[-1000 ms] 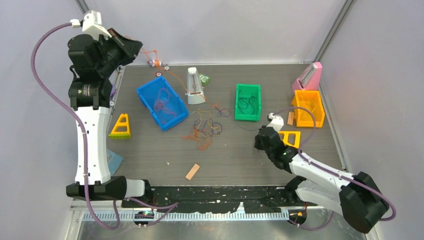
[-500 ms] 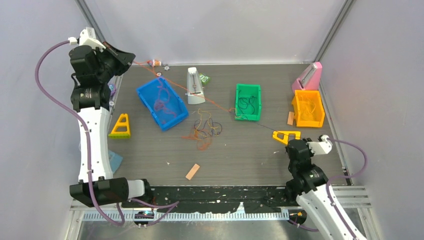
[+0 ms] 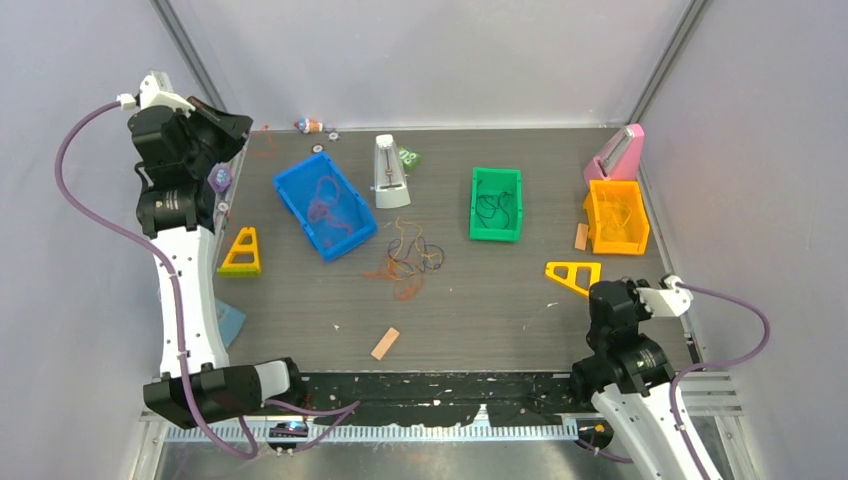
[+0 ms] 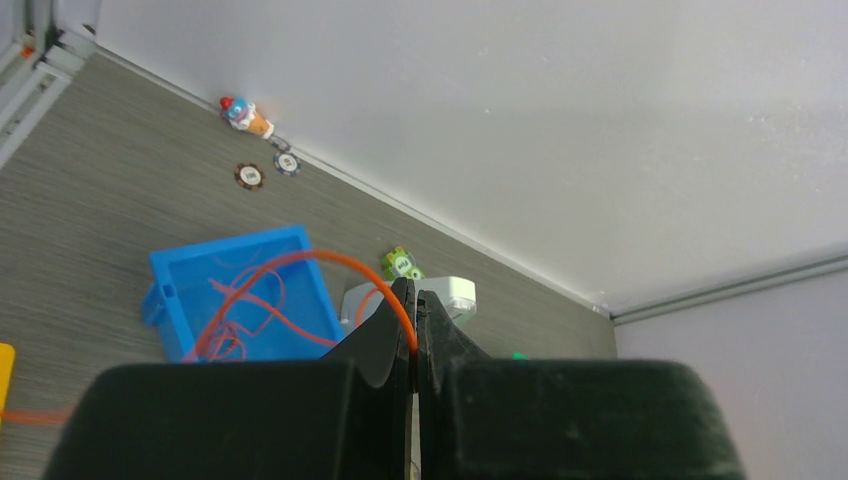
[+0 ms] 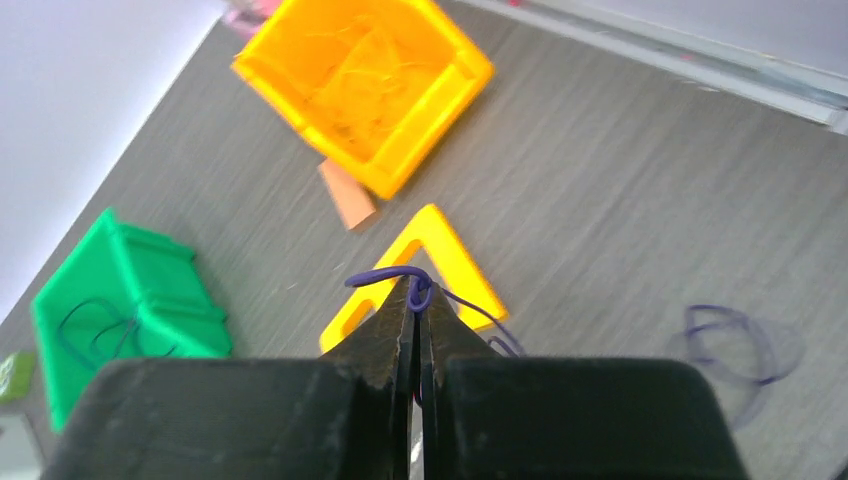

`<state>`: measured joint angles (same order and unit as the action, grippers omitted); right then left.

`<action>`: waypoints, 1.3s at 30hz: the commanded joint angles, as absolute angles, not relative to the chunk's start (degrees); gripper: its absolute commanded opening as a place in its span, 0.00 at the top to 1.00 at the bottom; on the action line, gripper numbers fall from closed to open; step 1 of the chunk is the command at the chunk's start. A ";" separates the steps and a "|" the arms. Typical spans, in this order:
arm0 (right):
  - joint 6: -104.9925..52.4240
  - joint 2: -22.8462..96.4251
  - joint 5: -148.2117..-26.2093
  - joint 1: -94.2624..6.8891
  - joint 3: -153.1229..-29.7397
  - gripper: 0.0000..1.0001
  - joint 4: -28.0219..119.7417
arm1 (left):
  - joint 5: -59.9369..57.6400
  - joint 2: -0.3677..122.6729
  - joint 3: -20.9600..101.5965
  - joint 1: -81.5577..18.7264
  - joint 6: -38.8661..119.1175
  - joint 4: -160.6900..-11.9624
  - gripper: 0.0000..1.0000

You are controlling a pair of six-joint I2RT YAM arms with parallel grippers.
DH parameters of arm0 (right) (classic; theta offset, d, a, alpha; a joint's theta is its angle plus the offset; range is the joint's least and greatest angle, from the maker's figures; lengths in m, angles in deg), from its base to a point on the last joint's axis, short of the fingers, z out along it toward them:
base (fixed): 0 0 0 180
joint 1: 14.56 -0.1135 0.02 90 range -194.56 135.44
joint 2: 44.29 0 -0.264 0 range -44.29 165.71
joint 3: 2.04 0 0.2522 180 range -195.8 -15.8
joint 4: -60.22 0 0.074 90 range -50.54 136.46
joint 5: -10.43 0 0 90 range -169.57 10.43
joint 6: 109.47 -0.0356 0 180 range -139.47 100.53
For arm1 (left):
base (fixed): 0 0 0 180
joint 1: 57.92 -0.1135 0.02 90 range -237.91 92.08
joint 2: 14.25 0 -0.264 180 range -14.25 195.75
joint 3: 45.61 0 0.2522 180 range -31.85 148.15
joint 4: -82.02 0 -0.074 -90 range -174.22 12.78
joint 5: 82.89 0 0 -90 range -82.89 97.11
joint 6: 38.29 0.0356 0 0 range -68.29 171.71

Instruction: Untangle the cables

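Observation:
A tangle of orange-yellow, red and dark cables [image 3: 410, 255] lies in the middle of the table. My left gripper [image 3: 238, 126] is raised at the far left corner, shut on an orange cable [image 4: 300, 262]. That cable arcs down from its tips [image 4: 413, 300] toward the blue bin [image 4: 180, 275]. My right gripper [image 3: 600, 292] is at the near right, shut on a purple cable [image 5: 385, 275] looped over its tips [image 5: 415, 290]. The cable's free end trails off to the right. No line joins the two grippers.
The blue bin [image 3: 325, 205] holds red cables, the green bin [image 3: 496, 204] dark ones, the orange bin [image 3: 616, 216] yellowish ones. Also here: a white metronome [image 3: 389, 172], a pink one [image 3: 615, 152], yellow triangles [image 3: 242, 252] [image 3: 574, 275], wooden sticks [image 3: 385, 343] [image 5: 347, 195].
Half a second ago an orange and dark line ran taut between the grippers. It has parted: each gripper keeps its own cable. The left arm swung left, and the right drew back to the near right.

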<state>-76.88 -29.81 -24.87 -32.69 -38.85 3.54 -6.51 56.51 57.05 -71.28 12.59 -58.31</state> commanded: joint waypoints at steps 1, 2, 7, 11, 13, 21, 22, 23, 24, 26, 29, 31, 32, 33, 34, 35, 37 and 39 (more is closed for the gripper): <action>-57.35 -28.99 -37.02 -32.53 -39.94 0.95 21.17 | -11.57 56.20 56.20 -69.09 12.24 -63.61 1.00; -56.12 -27.72 -40.72 -32.51 -40.30 0.95 23.46 | -11.55 56.23 56.47 -68.28 12.78 -63.31 1.00; -50.64 -21.39 -46.61 -32.49 -45.76 0.95 26.28 | -11.08 56.13 57.97 -66.92 13.69 -62.69 1.00; -48.91 -18.25 -51.72 -32.49 -46.90 0.95 29.92 | -12.34 56.58 60.47 -66.04 14.10 -62.34 1.00; -48.51 -17.15 -54.34 -32.49 -46.45 0.95 32.64 | -14.22 57.38 61.55 -65.35 13.75 -63.39 1.00; -48.79 -11.35 -60.31 -32.47 -46.48 0.95 38.60 | -18.72 61.68 70.17 -62.64 12.35 -62.43 1.00; -48.81 -10.99 -60.45 -32.48 -46.60 0.95 38.71 | -18.23 61.63 71.32 -62.27 12.61 -62.43 1.00; -48.75 -10.43 -60.59 -32.49 -46.58 0.95 39.00 | -18.16 61.37 71.77 -62.16 12.34 -63.44 1.00; -48.79 -10.22 -60.65 -32.49 -46.41 0.95 39.21 | -18.24 61.01 71.85 -62.06 11.75 -64.79 1.00; -48.72 -10.08 -60.97 -32.51 -45.87 0.95 40.00 | -18.39 60.67 72.15 -62.01 10.70 -67.71 1.00; -48.55 -10.15 -61.33 -32.44 -45.25 0.95 40.84 | -19.21 62.13 74.32 -61.88 9.74 -69.93 1.00; -48.39 -10.19 -61.49 -32.48 -45.24 0.95 40.91 | -20.93 64.31 76.17 -61.86 8.56 -71.02 1.00; -48.35 -10.19 -61.54 -32.49 -45.24 0.95 40.91 | -21.88 65.44 77.16 -61.82 7.84 -71.23 1.00; -48.31 -10.19 -61.59 -32.53 -45.24 0.95 40.92 | -22.70 66.56 77.87 -61.86 7.46 -71.22 1.00; -48.26 -10.39 -61.80 -32.51 -45.24 0.95 40.96 | -23.25 67.42 78.15 -61.74 7.31 -71.21 1.00; -48.05 -10.51 -61.85 -32.49 -45.24 0.95 40.99 | -23.37 68.16 78.10 -61.78 7.13 -71.21 1.00; -47.87 -11.11 -61.73 -32.49 -45.16 0.95 40.88 | -23.47 69.18 78.06 -61.78 6.97 -71.27 1.00; -47.65 -11.66 -61.42 -32.48 -45.08 0.95 40.73 | -23.56 69.82 78.20 -61.78 6.88 -71.13 1.00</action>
